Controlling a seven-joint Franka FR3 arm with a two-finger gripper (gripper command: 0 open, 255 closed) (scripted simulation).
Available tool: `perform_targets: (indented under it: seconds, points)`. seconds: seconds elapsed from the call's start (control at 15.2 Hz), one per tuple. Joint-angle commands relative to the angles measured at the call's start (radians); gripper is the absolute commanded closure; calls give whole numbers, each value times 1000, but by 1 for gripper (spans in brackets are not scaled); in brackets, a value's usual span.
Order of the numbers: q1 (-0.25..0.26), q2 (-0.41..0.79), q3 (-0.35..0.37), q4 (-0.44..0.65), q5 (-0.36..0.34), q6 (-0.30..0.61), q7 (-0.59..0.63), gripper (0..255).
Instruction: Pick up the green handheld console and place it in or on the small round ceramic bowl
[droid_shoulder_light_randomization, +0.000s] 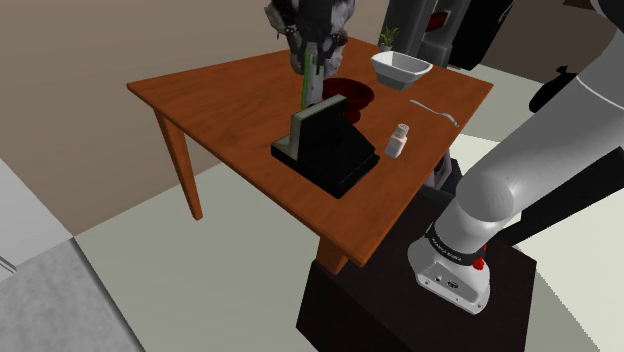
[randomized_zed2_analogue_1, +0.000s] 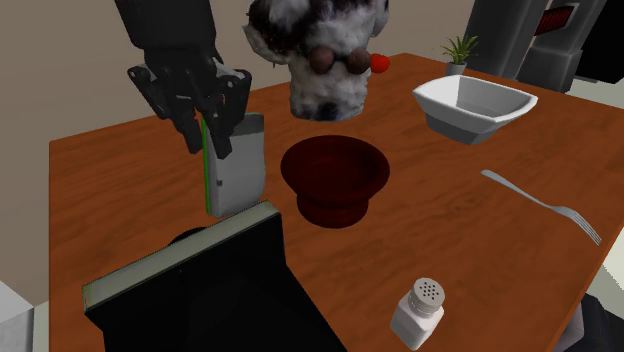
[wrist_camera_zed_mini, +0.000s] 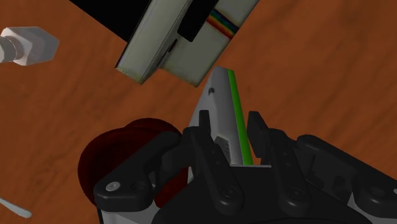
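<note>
Fingers (wrist_camera_zed_mini: 205, 130) closed to narrow gap, clamping upper end of grey handheld console (randomized_zed2_analogue_1: 238, 165) with green side stripe, one finger on each face. Console upright, lower end apparently clear of wooden surface (randomized_zed2_analogue_1: 500, 250). In second exterior view it hangs just left of dark red round bowl (randomized_zed2_analogue_1: 335, 178), not touching. Black boxy device (randomized_zed2_analogue_1: 200, 290) nearer, below console.

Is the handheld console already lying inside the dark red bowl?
No, the grey console with the green stripe is clasped in the end effector, beside the dark red bowl.
</note>
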Motion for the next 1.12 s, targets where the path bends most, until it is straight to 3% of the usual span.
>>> perform_targets:
  seconds: [0.0,0.92,1.06]
  points:
    - [0,2,0,28,-1,-27,0,255]
    - [-2,32,0,239,-10,-208,4,255]
    - [-23,23,-28,245,-12,-222,-45,255]
